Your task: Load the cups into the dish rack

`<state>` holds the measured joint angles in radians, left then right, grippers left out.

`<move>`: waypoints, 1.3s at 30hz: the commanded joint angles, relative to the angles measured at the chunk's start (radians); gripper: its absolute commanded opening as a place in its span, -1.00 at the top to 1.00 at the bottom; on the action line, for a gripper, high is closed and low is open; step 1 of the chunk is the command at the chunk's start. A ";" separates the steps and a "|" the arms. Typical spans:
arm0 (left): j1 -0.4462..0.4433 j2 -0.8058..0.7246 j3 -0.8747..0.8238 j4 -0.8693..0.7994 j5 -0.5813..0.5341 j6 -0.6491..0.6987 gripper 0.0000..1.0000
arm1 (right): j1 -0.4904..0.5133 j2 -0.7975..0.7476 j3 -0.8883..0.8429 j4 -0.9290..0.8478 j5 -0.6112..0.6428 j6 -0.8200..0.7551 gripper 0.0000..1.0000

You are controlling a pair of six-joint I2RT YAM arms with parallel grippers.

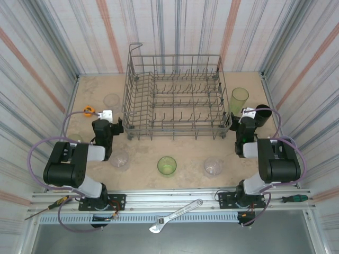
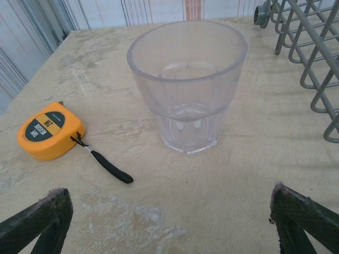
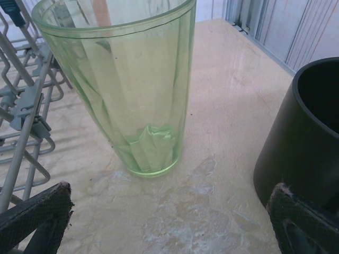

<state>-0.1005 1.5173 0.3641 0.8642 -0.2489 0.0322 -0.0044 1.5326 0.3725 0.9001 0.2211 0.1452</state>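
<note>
Setting: pale mottled table (image 1: 185, 151) walled in by striped panels.

1. Dish rack (image 1: 175, 100): grey wire, at the table's far middle. No cup is loaded in it yet.
2. Cups, all upright:
- Clear tumbler (image 2: 188, 84), just left of the rack.
- Tall green tumbler (image 3: 122, 84), close beside the rack's right side.
- Black cup (image 3: 307, 132), right of the green one, farther from the rack.
- Three more in front of the rack: a clear cup (image 1: 120, 159), a green cup (image 1: 166, 165) and a second clear cup (image 1: 213, 166).
3. Left gripper (image 2: 169, 211): jaws wide apart, holding nothing, facing the clear tumbler.
4. Right gripper (image 3: 169, 211): jaws wide apart, holding nothing, facing the gap between the green tumbler and the black cup.
5. Orange tape measure (image 2: 48, 129): left of the clear tumbler, beyond it from the rack.

Hazards, as judged:
- The tall green tumbler may topple against the rack if a finger strikes it off-centre.
- The right arm's outer finger may shove the black cup during an approach.
- Smooth plastic walls may slip from a shallow pinch.
- A sweeping left finger may snag the tape measure's strap.
- A carried cup may catch on the tines.
</note>
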 commanded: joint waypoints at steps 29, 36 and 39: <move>-0.011 -0.043 -0.029 0.047 -0.006 0.037 -0.97 | 0.010 -0.169 0.123 -0.368 0.089 -0.001 -0.97; -0.006 -0.052 -0.032 0.045 0.000 0.035 -0.97 | 0.010 -0.268 0.212 -0.525 0.057 -0.001 -0.97; -0.001 -0.060 -0.036 0.042 0.008 0.031 -0.97 | 0.010 -0.300 0.214 -0.539 0.019 -0.012 -0.97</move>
<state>-0.1158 1.4887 0.3202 0.9100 -0.2535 0.0566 0.0044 1.2743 0.5613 0.4137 0.2874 0.1257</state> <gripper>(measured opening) 0.986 0.987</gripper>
